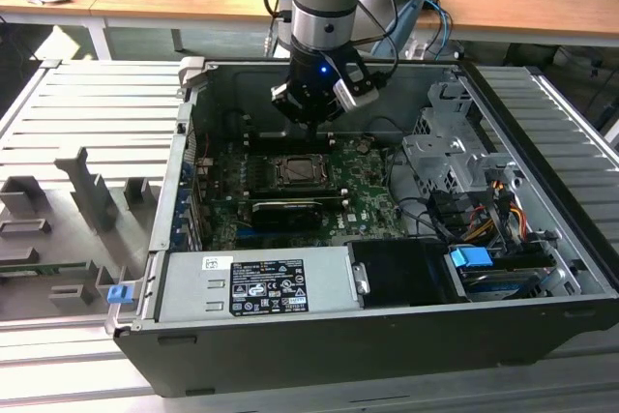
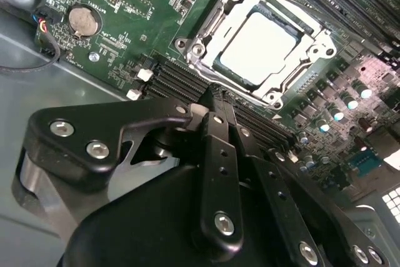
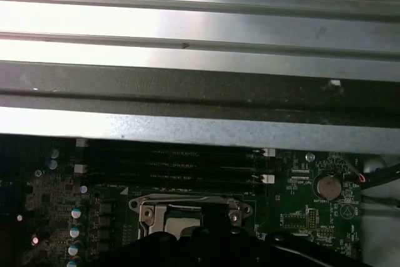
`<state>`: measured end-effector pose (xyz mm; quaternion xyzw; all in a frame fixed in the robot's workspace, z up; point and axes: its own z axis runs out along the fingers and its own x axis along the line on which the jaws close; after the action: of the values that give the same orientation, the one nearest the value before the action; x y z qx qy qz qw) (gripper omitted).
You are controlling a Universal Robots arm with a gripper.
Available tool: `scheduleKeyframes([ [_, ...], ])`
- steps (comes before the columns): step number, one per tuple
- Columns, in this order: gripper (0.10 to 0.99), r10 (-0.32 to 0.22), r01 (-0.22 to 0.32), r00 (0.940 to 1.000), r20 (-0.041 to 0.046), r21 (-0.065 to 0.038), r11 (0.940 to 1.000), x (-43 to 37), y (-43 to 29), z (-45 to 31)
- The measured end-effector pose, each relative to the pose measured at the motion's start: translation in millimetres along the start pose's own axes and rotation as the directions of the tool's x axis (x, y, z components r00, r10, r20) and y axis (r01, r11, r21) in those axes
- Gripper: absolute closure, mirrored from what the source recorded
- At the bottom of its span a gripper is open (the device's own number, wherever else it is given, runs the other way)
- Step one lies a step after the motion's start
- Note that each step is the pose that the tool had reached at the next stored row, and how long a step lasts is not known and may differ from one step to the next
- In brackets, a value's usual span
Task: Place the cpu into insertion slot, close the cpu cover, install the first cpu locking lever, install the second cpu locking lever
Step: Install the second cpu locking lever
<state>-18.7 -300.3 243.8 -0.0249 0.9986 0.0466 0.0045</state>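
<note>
Gripper hovered with fingers pressed together, holding nothing, just above the motherboard | cpu lay seated in the insertion slot, cpu cover apparently down around it | computer case stood open on the worktop.

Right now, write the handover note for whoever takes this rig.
Tool: fingers together, holding nothing, poised over the edge of the insertion slot in the second wrist view.
Things: the cpu lies seated in the slot on the motherboard; the cpu cover is closed down around it, the chip's pale face showing through its window.
Done: cpu placed, cover closed.
Left: whether either locking lever is latched cannot be told; check both.
</note>
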Motion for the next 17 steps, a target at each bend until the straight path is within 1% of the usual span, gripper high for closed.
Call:
scheduleKeyframes([
  [6, 0.98, 0.0, 0.0, 1.0, 0.0, 0.0, 1.0, 0.3, -5.6, -0.4],
  [10, 0.98, 0.0, 0.0, 1.0, 0.0001, 0.0, 1.0, 0.4, -8.1, -0.6],
  [13, 0.98, 0.0, 0.0, 1.0, 0.0001, 0.0, 1.0, 0.6, -12.6, -1.0],
  [14, 0.98, 0.0, 0.0, 1.0, 0.0001, 0.0, 1.0, 0.9, -17.0, -1.3],
  [15, 0.98, 0.0, 0.0, 1.0, 0.0001, 0.0, 1.0, 1.2, -23.4, -1.8],
  [16, 0.98, 0.0, 0.0, 1.0, 0.0001, 0.0, 1.0, 1.6, -31.5, -2.4],
  [17, 0.98, 0.0, 0.0, 1.0, 0.0001, 0.0, 1.0, 1.7, -35.3, -2.7],
])
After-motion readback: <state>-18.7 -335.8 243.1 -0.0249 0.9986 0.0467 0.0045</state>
